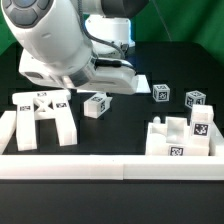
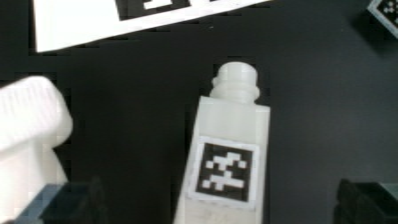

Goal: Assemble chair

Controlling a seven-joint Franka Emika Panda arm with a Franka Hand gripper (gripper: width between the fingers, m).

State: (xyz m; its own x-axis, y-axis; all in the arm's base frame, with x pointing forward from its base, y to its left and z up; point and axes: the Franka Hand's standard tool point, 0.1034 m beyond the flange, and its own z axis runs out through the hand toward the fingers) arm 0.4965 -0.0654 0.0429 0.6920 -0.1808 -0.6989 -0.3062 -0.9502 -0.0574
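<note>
A matte black tabletop (image 1: 125, 128) is bounded in front by a low white border wall (image 1: 110, 168); a green backdrop is shown behind. The chair is laid out in parts: leg frame (image 1: 40, 115) at the exterior view's left, small blocks (image 1: 96, 104) mid-table, seat piece with an upright post at the right. The gripper (image 2: 214, 205) is seen spread wide with nothing gripped, above a tagged white rod (image 2: 228, 140).

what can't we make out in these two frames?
- Fingers: exterior view, hard to make out; wrist view, only dark fingertips, cut by the edge.
- Tagged white panel: wrist view, cut off by the edge, identity unclear.
- Tagged post: wrist view, one end cut off.
- White shape: wrist view, blurred, unidentifiable.
</note>
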